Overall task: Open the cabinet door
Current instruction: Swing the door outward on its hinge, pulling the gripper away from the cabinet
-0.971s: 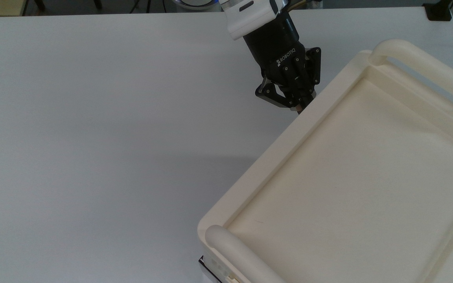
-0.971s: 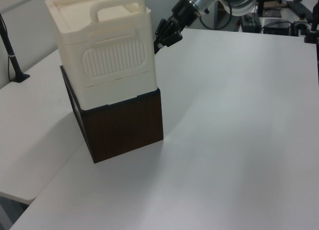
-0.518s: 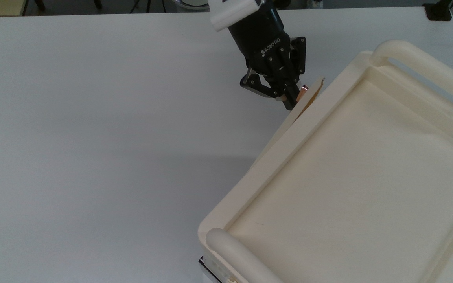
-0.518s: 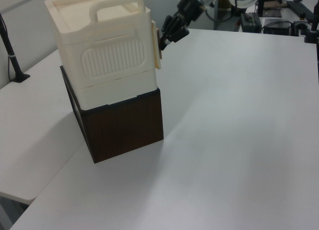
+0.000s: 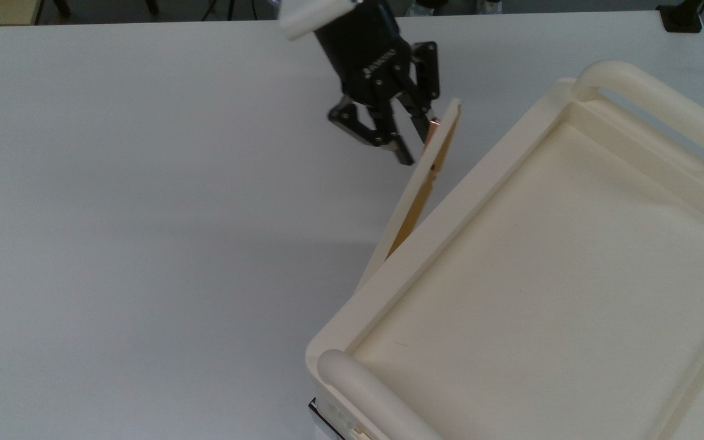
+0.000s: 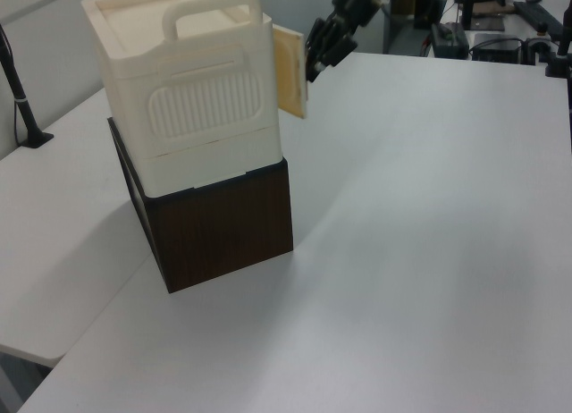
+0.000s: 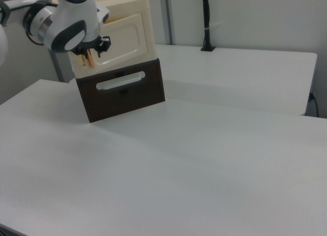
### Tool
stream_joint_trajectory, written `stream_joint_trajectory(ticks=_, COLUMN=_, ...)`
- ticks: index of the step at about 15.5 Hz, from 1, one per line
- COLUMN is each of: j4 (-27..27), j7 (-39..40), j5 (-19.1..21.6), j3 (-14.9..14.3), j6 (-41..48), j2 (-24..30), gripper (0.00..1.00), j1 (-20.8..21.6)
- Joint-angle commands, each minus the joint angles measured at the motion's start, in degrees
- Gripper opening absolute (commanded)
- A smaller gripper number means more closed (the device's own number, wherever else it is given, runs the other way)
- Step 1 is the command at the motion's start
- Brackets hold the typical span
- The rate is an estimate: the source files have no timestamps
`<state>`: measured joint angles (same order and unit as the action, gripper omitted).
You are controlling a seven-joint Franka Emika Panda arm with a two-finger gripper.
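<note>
The cream cabinet fills the top view's right and stands on a dark brown box. Its cabinet door, a thin cream panel with a tan inner face, stands swung out at an angle from the cabinet's side, hinged at the near end. A small copper handle sits near the door's free edge. My black gripper is at that free edge, its fingers apart, one fingertip right against the handle. In the left view the door juts out beside the gripper.
Thick rounded cream bars arch over both ends of the cabinet's recessed top. The white table stretches wide to the top view's left. A black post stands at the back of the right view.
The door went from flush with the cabinet to swung well out. The gripper moved toward the top view's upper left with the handle, and its fingers have spread apart.
</note>
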<state>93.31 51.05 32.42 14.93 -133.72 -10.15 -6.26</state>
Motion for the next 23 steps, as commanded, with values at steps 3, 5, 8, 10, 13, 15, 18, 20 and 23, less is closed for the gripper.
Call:
stream_joint_trajectory(ticks=3, j4=0.47, j7=0.37, j5=0.63, j3=-0.34, j6=11.44, j2=4.08, gripper=0.63, j1=-6.74)
stream_joint_trajectory(ticks=5, j4=0.47, j7=0.46, j5=0.54, j3=-0.34, j6=13.56, j2=4.44, gripper=0.65, j1=-9.03)
stream_joint_trajectory(ticks=8, j4=0.38, j7=0.37, j5=0.02, j3=-0.43, j6=14.71, j2=4.61, gripper=0.68, j1=-12.37)
stream_joint_trajectory(ticks=10, j4=0.38, j7=0.2, j5=-1.3, j3=-0.69, j6=14.63, j2=4.35, gripper=0.69, j1=-13.52)
stream_joint_trajectory(ticks=13, j4=0.38, j7=0.19, j5=-2.27, j3=-1.74, j6=14.54, j2=4.35, gripper=0.72, j1=-13.78)
stream_joint_trajectory(ticks=15, j4=0.38, j7=0.28, j5=-2.27, j3=-2.71, j6=14.71, j2=4.44, gripper=0.8, j1=-13.78)
stream_joint_trajectory(ticks=18, j4=0.3, j7=0.02, j5=-2.27, j3=-3.33, j6=15.41, j2=4.61, gripper=1.0, j1=-13.7)
stream_joint_trajectory(ticks=20, j4=-0.32, j7=-0.42, j5=-2.27, j3=-3.33, j6=15.42, j2=4.61, gripper=1.0, j1=-13.43)
stream_joint_trajectory(ticks=23, j4=-0.32, j7=-0.94, j5=-2.27, j3=-2.98, j6=15.07, j2=4.88, gripper=1.0, j1=-12.21)
